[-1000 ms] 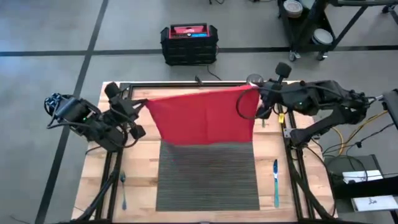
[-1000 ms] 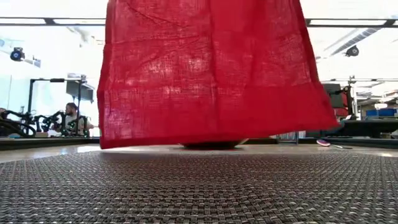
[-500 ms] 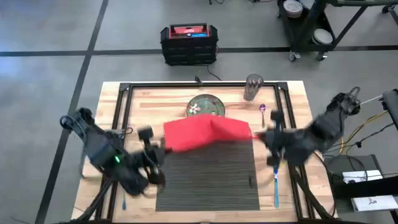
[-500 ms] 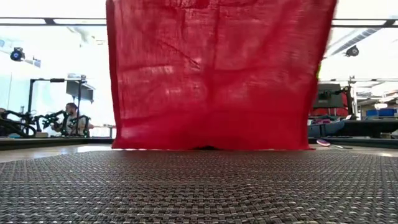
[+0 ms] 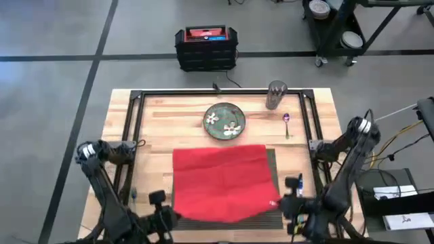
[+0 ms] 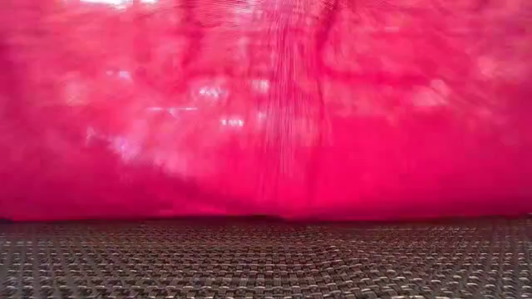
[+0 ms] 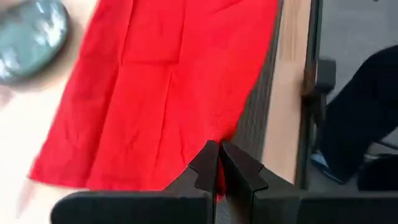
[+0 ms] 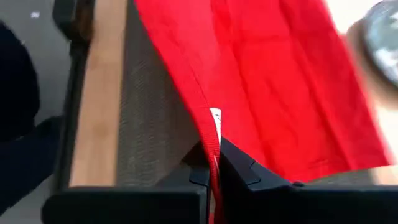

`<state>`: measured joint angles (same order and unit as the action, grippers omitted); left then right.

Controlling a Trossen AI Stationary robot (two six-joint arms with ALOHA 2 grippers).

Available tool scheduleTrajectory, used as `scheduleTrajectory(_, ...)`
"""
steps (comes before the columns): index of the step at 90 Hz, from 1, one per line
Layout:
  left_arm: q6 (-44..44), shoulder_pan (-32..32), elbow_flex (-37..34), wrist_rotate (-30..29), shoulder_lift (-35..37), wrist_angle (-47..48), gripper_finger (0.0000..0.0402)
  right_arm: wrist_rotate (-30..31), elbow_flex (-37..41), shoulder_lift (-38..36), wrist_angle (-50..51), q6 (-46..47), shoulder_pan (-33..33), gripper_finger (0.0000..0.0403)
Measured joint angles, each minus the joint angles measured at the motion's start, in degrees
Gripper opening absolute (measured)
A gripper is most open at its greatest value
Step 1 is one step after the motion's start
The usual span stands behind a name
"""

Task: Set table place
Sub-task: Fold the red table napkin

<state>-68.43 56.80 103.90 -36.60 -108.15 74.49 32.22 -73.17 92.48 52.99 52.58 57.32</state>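
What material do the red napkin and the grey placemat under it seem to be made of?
The red napkin looks like woven cloth: matte, with soft fold creases as the left gripper and right gripper pinch its corners. The placemat seems a coarse woven synthetic or vinyl mesh, dark grey with a slight sheen; its exact fibre is unclear.

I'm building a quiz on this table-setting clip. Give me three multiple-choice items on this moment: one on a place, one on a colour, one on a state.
1. Where does the red napkin lie?
A. over the grey placemat
B. on the plate
C. on the floor

2. What colour is the plate?
A. white
B. green with pale flowers
C. blue

3. How do the left gripper and right gripper stand?
A. both open, clear of the cloth
B. one shut, one open
C. both shut on the napkin's near corners

Answers: 1 A, the high view shows it spread across the mat; 2 B, seen from above; 3 C, each wrist view shows fingers pinching red cloth.
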Motion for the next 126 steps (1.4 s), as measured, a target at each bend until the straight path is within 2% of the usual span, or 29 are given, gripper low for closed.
scheduleTrajectory(10,-3.0,-0.1,-0.1,4.2,-3.5,-0.5,0.0000,-1.2,0.2,4.4,-4.4,0.2,0.0,0.0000)
scheduleTrajectory(23,-7.5,-0.5,-0.1,10.1,-7.2,-0.5,0.0012,-2.5,0.1,3.7,-6.0,3.7,0.1,0.0000)
scheduleTrajectory(32,-10.9,-1.5,-0.2,15.4,-7.7,-0.5,0.0044,-6.7,0.0,3.1,-5.8,6.1,-0.7,0.0018)
scheduleTrajectory(45,-12.1,-2.2,0.2,18.1,-6.3,-2.6,0.0115,-14.2,-0.4,1.5,-5.6,6.5,-2.4,0.0086)
scheduleTrajectory(54,-9.8,-2.5,0.3,16.4,-3.4,-3.5,0.0165,-18.3,-0.4,-0.6,-4.1,3.0,-4.7,0.0141)
scheduleTrajectory(65,-8.1,-3.0,0.4,5.8,-1.2,-0.9,0.0211,-16.5,-0.4,-4.1,-2.3,-3.0,-8.4,0.0195)
scheduleTrajectory(72,-5.8,-3.9,-0.1,2.9,-0.6,-0.6,0.0227,-15.2,0.6,-5.7,-2.4,-6.8,-10.8,0.0220)
scheduleTrajectory(82,-1.5,-5.5,-3.0,4.9,-0.6,-5.2,0.0232,-17.0,3.7,-5.7,-5.6,-10.4,-12.6,0.0242)
scheduleTrajectory(96,3.2,-6.2,-12.3,8.5,-0.7,-20.6,0.0219,-23.1,9.8,-2.8,-20.5,-12.7,-11.5,0.0251)
scheduleTrajectory(103,3.2,-6.2,-17.6,12.4,-0.7,-28.1,0.0211,-25.0,11.4,-0.7,-25.3,-11.8,-10.8,0.0245)
scheduleTrajectory(118,-0.4,-6.3,-25.9,21.9,-0.7,-39.1,0.0200,-26.2,10.9,2.5,-24.6,-10.9,-9.2,0.0227)
scheduleTrajectory(126,-2.7,-6.3,-27.5,26.3,-0.7,-40.0,0.0199,-26.2,10.5,3.2,-24.7,-11.7,-8.8,0.0220)
